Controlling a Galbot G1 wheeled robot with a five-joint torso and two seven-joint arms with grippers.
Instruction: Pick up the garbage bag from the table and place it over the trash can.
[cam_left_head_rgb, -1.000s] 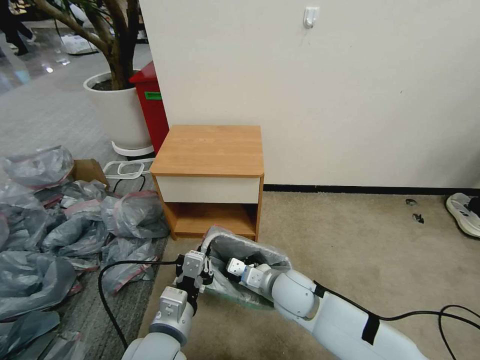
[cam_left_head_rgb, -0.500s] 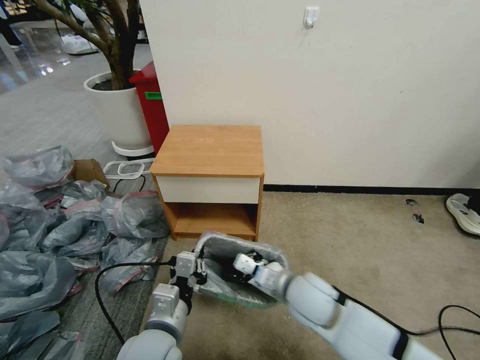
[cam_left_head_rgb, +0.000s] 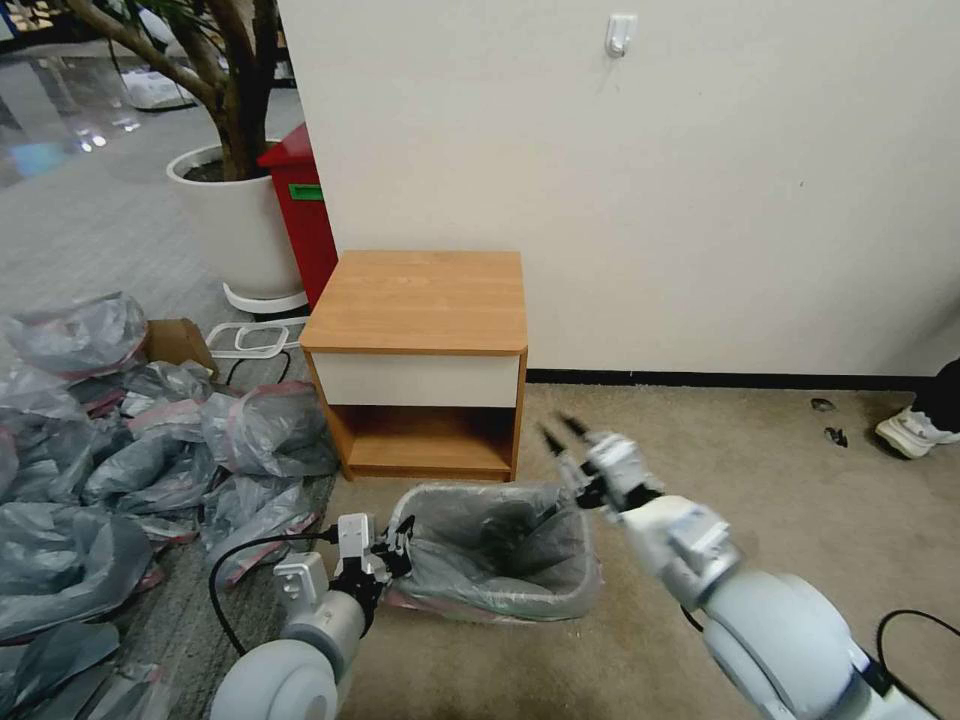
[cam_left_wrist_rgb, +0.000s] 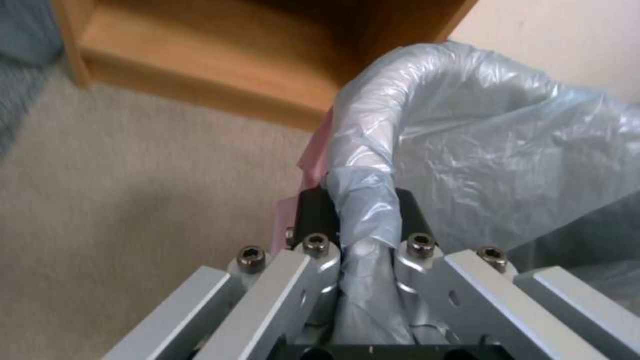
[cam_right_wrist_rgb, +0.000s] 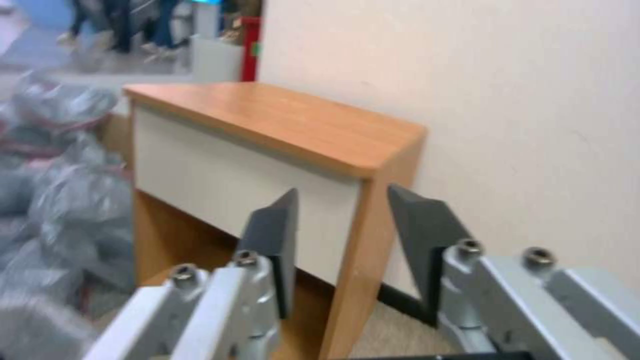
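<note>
Right gripper (cam_left_head_rgb: 562, 433) lifted out of the trash can (cam_left_head_rgb: 560, 600), jaws released, now above it near the desk (cam_left_head_rgb: 420, 300); left gripper (cam_left_head_rgb: 392, 540) clenched on thin, limp, slippery garbage bag (cam_left_head_rgb: 490, 545) at its bin-draped rim, best grasped there.

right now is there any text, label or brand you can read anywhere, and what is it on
None can be read.
Green label on the tall red bin: too small to read.
Thin grey plastic garbage bag, light-brown wooden cabinet, white wall hook: no print shows.
</note>
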